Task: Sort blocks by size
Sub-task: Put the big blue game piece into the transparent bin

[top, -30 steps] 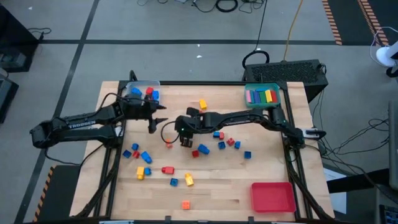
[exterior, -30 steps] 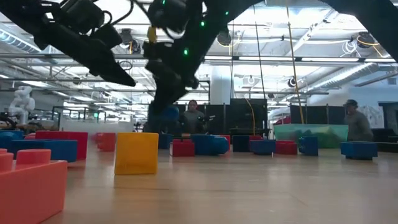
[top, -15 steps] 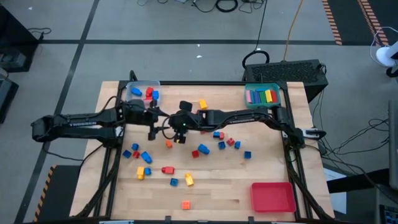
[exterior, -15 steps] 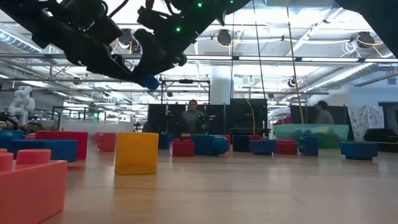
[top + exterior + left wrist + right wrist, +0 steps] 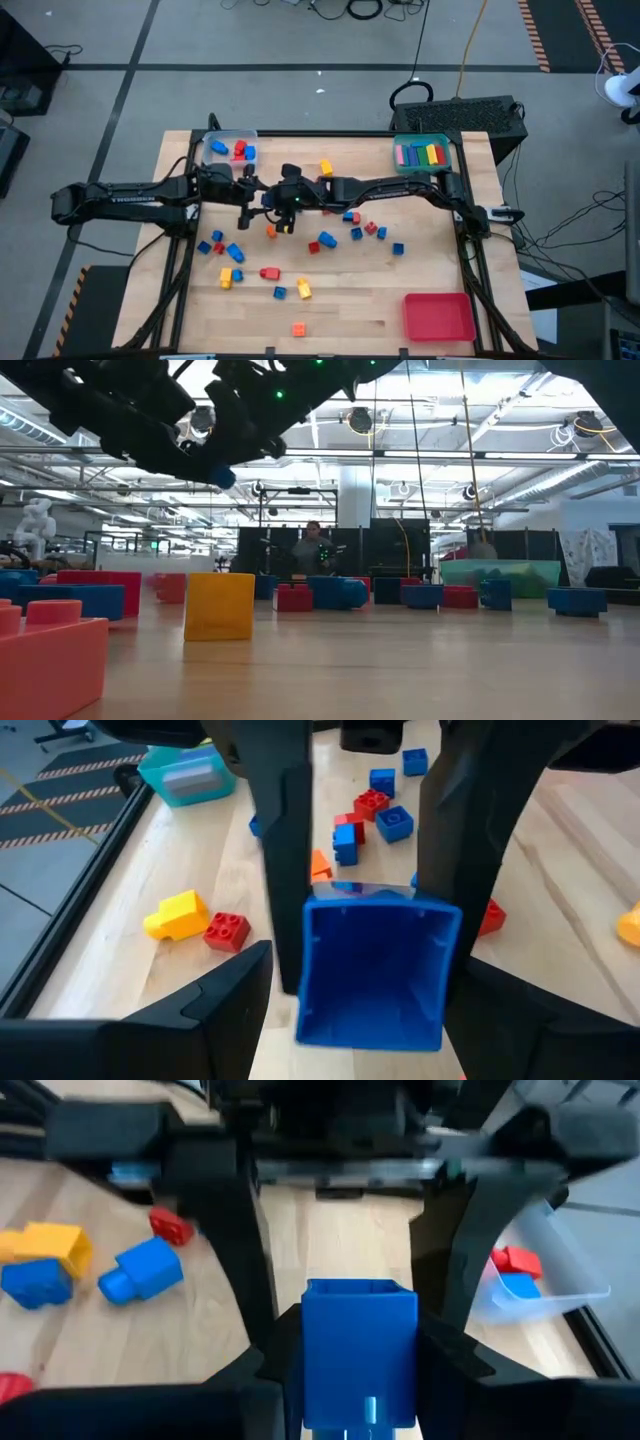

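My right gripper [image 5: 273, 200] is shut on a blue block [image 5: 358, 1345] high above the table's middle. The block's hollow underside faces the left wrist view [image 5: 375, 970]. It also shows in the low view [image 5: 222, 477]. My left gripper [image 5: 250, 196] is open and meets the right one head on, with one finger on each side of the block. Many loose blocks lie on the table, among them an orange one [image 5: 270, 231] below the grippers and a yellow one [image 5: 326, 168] farther back. My right gripper pinches the blue block by two opposite side walls [image 5: 312, 1350] between its two fingers. The fingers slant downward and come from the table's right side. The block is lifted clear of the table, its hollow underside toward the left gripper.
A clear tray [image 5: 214, 139] with red and blue blocks stands at the far left. A teal tray [image 5: 398, 140] with long coloured bars stands at the far right. A red tray [image 5: 438, 316] lies near the front right. Loose blocks are scattered over the table's middle and near side.
My right gripper has risen from just above the table with the blue block. It has gone toward the table's left edge, up to the left gripper, and has tipped up to a shallower downward slant. The block hangs well clear of the table.
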You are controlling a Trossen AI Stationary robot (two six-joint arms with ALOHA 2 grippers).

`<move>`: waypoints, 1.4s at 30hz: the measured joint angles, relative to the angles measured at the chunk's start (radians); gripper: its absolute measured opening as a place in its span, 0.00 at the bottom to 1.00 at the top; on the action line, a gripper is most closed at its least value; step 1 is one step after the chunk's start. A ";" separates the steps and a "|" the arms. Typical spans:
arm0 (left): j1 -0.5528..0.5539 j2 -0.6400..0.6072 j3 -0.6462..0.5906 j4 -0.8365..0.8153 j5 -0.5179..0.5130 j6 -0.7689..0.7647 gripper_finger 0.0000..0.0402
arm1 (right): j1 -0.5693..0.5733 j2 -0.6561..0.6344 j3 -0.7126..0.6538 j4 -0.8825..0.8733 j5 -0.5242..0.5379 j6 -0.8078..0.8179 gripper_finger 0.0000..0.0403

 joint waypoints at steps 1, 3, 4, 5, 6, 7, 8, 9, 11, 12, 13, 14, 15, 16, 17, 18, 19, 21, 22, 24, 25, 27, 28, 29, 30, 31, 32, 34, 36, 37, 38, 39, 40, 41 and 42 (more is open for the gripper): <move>-0.002 0.000 0.000 0.000 0.000 0.001 0.66 | 0.000 0.000 0.000 0.006 0.000 0.000 0.28; -0.002 0.000 0.000 0.004 -0.003 0.000 0.66 | 0.000 0.000 0.000 0.012 0.000 0.001 0.28; -0.002 0.000 0.000 0.009 -0.006 0.000 0.66 | 0.000 0.000 0.000 0.015 0.000 0.002 0.28; -0.002 0.000 0.000 0.012 -0.011 0.000 0.66 | 0.000 0.000 0.000 0.017 0.000 0.003 0.28; -0.002 0.000 0.000 0.015 -0.018 0.000 0.66 | 0.000 0.000 0.000 0.023 0.000 0.006 0.28; -0.002 0.000 0.000 0.015 -0.029 -0.001 0.66 | 0.000 0.000 0.000 0.029 0.000 0.011 0.28; -0.002 0.000 0.000 0.017 -0.037 -0.001 0.65 | 0.000 0.000 0.000 0.032 0.000 0.017 0.28; -0.002 0.000 0.000 0.020 -0.037 -0.001 0.64 | 0.000 0.000 0.000 0.039 0.000 0.019 0.28; -0.002 0.000 0.000 0.027 -0.037 -0.001 0.61 | 0.000 0.000 0.000 0.055 0.000 0.023 0.28; -0.002 0.000 0.000 0.032 -0.037 -0.001 0.60 | 0.000 0.000 0.000 0.062 0.000 0.023 0.28; -0.002 0.000 0.000 0.037 -0.037 -0.002 0.58 | 0.000 0.000 0.000 0.071 0.001 0.024 0.28; -0.002 0.000 0.000 0.039 -0.037 -0.002 0.56 | 0.000 0.000 0.000 0.078 0.001 0.031 0.28; -0.002 0.000 0.000 0.039 -0.037 -0.002 0.54 | 0.000 0.000 0.000 0.083 0.001 0.039 0.28; -0.002 0.000 0.000 0.038 -0.037 -0.002 0.52 | 0.000 0.000 0.000 0.086 0.001 0.047 0.28; -0.002 0.000 0.000 0.038 -0.036 -0.002 0.50 | 0.000 0.000 0.000 0.089 0.002 0.054 0.29; -0.002 0.000 0.000 0.039 -0.035 -0.002 0.48 | 0.000 0.000 0.000 0.090 0.003 0.062 0.30; -0.002 0.000 0.000 0.040 -0.034 -0.003 0.46 | 0.000 0.000 0.000 0.090 0.002 0.070 0.33; -0.002 0.000 0.000 0.040 -0.029 -0.005 0.42 | 0.000 0.000 0.000 0.089 -0.007 0.084 0.39; -0.003 0.000 -0.001 0.039 -0.029 -0.005 0.41 | -0.001 0.000 0.000 0.088 -0.015 0.091 0.42; -0.002 0.000 -0.001 0.037 -0.029 -0.009 0.37 | -0.001 -0.001 0.000 0.086 -0.011 0.099 0.46; -0.002 0.000 -0.002 0.038 -0.029 -0.008 0.36 | -0.002 -0.002 0.000 0.082 -0.013 0.100 0.48; -0.002 0.000 -0.002 0.038 -0.029 -0.008 0.35 | -0.002 -0.003 0.000 0.079 -0.012 0.100 0.49; -0.003 0.000 -0.002 0.038 -0.029 -0.008 0.35 | -0.002 -0.007 0.000 0.069 -0.013 0.100 0.49; -0.003 0.001 -0.002 0.041 -0.029 -0.008 0.35 | -0.002 -0.012 0.000 0.054 -0.013 0.100 0.50; -0.003 0.001 -0.002 0.047 -0.029 -0.009 0.35 | -0.002 -0.017 0.000 0.039 -0.012 0.101 0.50; -0.003 0.000 -0.002 0.051 -0.030 -0.009 0.35 | -0.002 -0.026 0.000 0.016 -0.013 0.098 0.50; -0.002 0.000 -0.002 0.050 -0.036 -0.009 0.35 | -0.002 -0.038 0.000 -0.030 -0.019 0.094 0.50; -0.002 0.000 -0.002 0.054 -0.038 -0.010 0.35 | -0.002 -0.059 -0.002 -0.081 -0.018 0.094 0.50; -0.002 0.000 -0.002 0.071 -0.040 -0.010 0.35 | -0.002 -0.081 -0.002 -0.126 -0.007 0.098 0.50; -0.001 0.000 -0.001 0.082 -0.042 -0.010 0.35 | -0.002 -0.096 -0.002 -0.142 -0.001 0.097 0.50; -0.001 0.000 -0.001 0.090 -0.043 -0.010 0.35 | -0.002 -0.106 -0.002 -0.159 0.002 0.094 0.50; -0.001 0.000 -0.001 0.097 -0.044 -0.010 0.35 | -0.002 -0.115 -0.001 -0.165 0.004 0.094 0.50; 0.001 0.000 -0.001 0.102 -0.049 -0.010 0.35 | -0.002 -0.128 0.000 -0.182 0.015 0.099 0.50; 0.002 0.000 -0.001 0.107 -0.056 -0.014 0.35 | -0.002 -0.135 0.000 -0.209 0.040 0.115 0.50; 0.002 0.000 -0.001 0.116 -0.078 -0.027 0.35 | -0.001 -0.138 0.000 -0.226 0.075 0.138 0.50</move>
